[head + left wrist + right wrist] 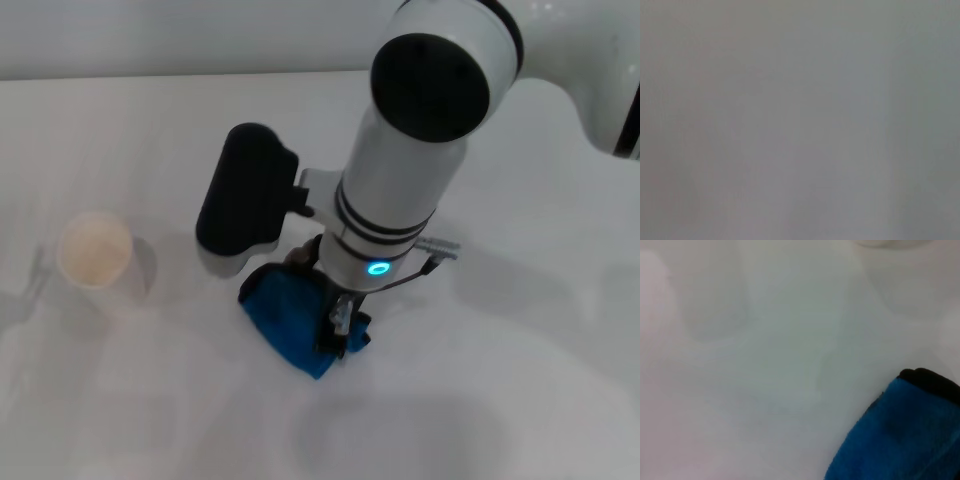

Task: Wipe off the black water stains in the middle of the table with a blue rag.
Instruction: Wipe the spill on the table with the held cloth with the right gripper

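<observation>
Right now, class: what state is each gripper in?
Left gripper: not in view.
Right gripper: down on the blue rag on the table; open or shut cannot be told.

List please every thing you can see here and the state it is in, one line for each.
blue rag: lying bunched on the table, under the right hand
right hand: lowered onto the rag; whether its grip is open or shut cannot be told
paper cup: upright, open top, standing apart to the robot's left
table: white; no black stain shows anywhere uncovered
left hand: not in view
</observation>
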